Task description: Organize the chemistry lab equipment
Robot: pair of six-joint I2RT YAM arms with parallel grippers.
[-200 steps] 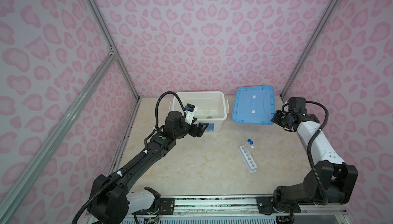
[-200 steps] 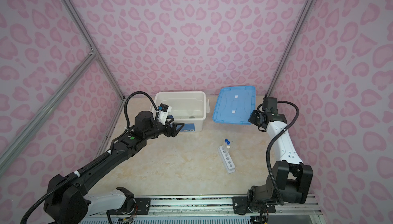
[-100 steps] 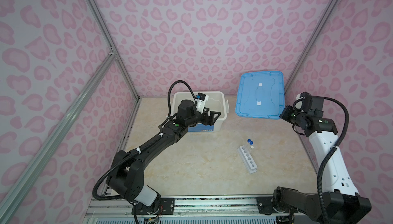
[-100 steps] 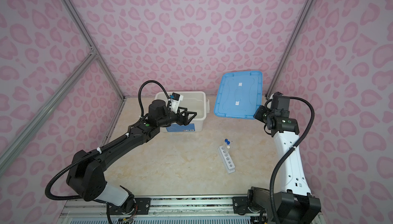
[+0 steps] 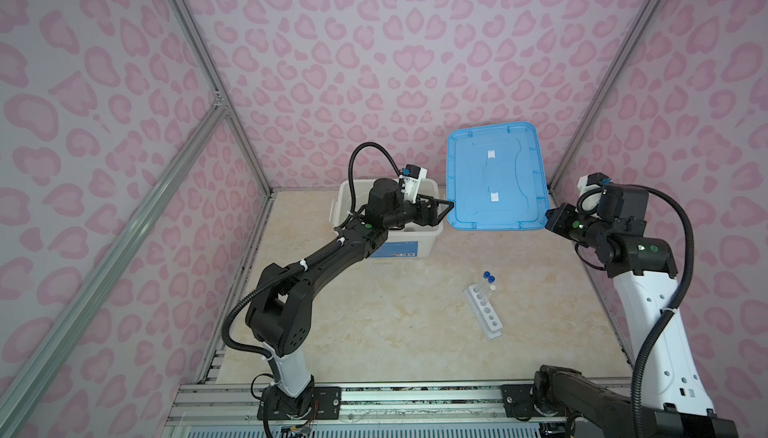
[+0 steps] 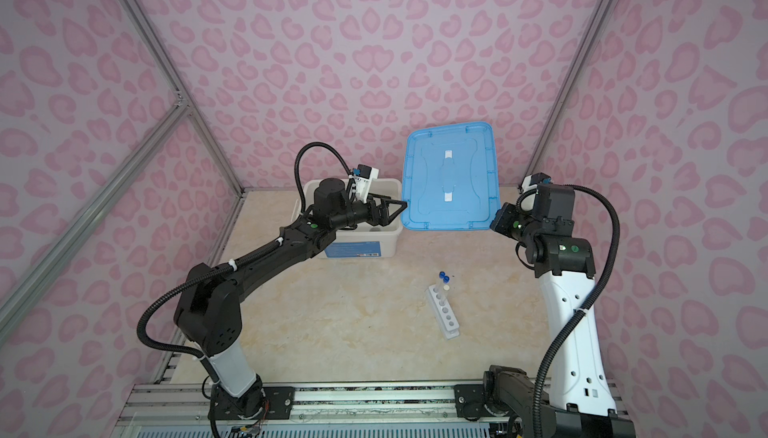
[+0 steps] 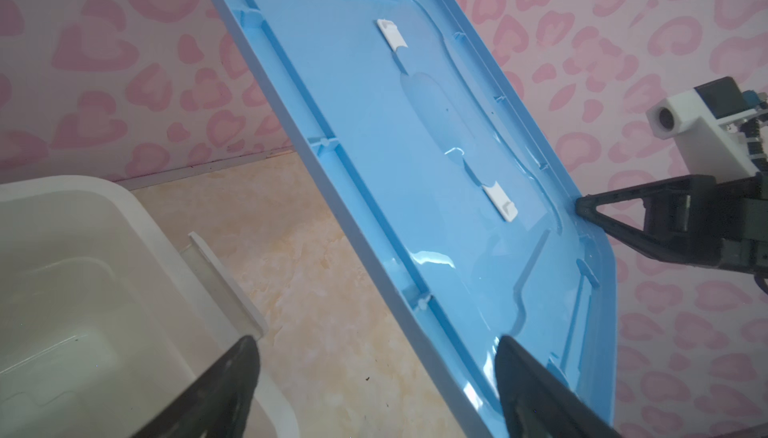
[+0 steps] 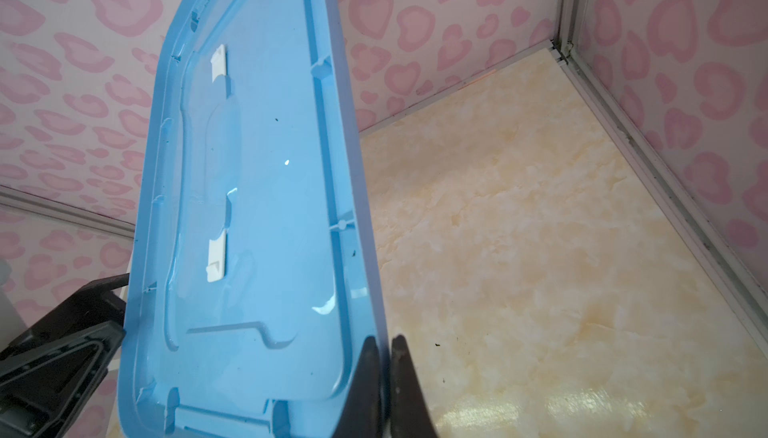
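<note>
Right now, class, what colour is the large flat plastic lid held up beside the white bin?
Light blue; the lid shows best in the left wrist view.

Beige marbled tabletop [image 5: 374,323], white bin [image 5: 428,240] at back, white six-hole rack [image 5: 487,315] near centre

The blue lid [image 5: 494,178], tilted up at the counter's [image 5: 374,311] far edge in the right tool [image 8: 384,348], walls off the space beside the white bin [image 5: 428,244]; the left tool [image 5: 446,209] hangs over the bin's mouth. The rack [image 5: 486,315] stands right of the middle. Near edge and left side are free.
</note>
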